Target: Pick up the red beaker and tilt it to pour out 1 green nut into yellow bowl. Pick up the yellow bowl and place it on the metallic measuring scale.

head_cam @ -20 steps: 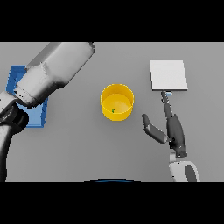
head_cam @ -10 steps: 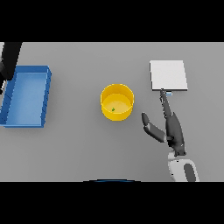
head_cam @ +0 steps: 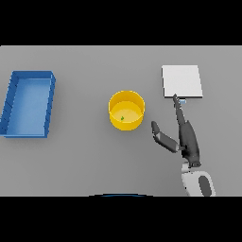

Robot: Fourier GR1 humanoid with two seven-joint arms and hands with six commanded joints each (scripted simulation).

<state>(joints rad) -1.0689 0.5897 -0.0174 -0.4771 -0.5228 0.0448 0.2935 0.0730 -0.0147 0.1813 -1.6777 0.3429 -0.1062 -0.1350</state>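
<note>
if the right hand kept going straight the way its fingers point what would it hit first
Probably the metallic scale: the right hand has straight fingers aimed up the view, with the tips already at the plate's near edge. Its height above the table is unclear, so it might pass over.

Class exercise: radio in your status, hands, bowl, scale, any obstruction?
Right hand open, right of yellow bowl. Left hand out of view. Green nut in bowl. Scale bare; path unobstructed.

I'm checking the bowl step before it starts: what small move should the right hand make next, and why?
Probably slide the right hand left toward the yellow bowl. The bowl already holds a green nut and sits apart from the hand, whose fingers are straight and thumb spread. The scale lies just beyond its fingertips, bare.
</note>
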